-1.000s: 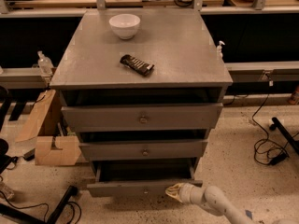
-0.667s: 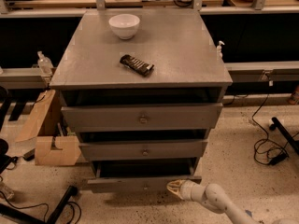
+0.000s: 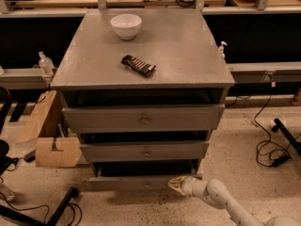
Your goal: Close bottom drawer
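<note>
The bottom drawer (image 3: 127,182) is the lowest and narrowest of three grey drawers in the cabinet, with a thin low front and a small round knob (image 3: 146,185). It stands only slightly out, with a dark gap above its front. My gripper (image 3: 175,184) is at the end of the white arm coming in from the lower right. It is low near the floor, pressed against the right part of the drawer's front.
The grey cabinet top (image 3: 188,51) carries a white bowl (image 3: 126,25) and a dark snack bar (image 3: 138,65). The top drawer (image 3: 143,119) and middle drawer (image 3: 145,151) stick out a little. Cardboard boxes (image 3: 51,147) stand at the left, cables (image 3: 273,149) lie on the floor at the right.
The bottom drawer has slid in toward the cabinet, and my gripper has moved with it against the drawer front.
</note>
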### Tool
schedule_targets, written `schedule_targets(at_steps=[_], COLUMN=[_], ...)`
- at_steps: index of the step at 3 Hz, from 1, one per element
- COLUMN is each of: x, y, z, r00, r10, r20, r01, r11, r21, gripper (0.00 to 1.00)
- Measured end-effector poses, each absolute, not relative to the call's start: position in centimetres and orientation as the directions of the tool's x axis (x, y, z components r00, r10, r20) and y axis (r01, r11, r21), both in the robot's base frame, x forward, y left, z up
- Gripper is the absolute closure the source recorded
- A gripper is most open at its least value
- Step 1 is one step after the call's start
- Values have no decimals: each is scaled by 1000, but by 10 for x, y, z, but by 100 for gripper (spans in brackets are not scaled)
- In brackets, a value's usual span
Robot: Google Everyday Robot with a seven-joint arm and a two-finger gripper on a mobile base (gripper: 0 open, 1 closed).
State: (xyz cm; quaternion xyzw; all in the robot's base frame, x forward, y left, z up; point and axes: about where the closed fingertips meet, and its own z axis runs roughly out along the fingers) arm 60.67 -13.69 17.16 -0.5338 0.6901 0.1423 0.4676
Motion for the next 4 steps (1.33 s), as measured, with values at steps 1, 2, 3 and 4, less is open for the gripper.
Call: schedule_targets(at_steps=[1, 2, 3, 4], x=[608, 608, 608, 607], y=[-137, -137, -135, -132], z=[171, 171, 171, 170], r00=[7, 7, 8, 9], r10=[-603, -603, -601, -600], r20=[-798, -798, -799, -800], r01=[-869, -869, -871, -873], r11=[390, 390, 388, 386], r21=[-303, -303, -301, -299], gripper=[100, 100, 82, 59])
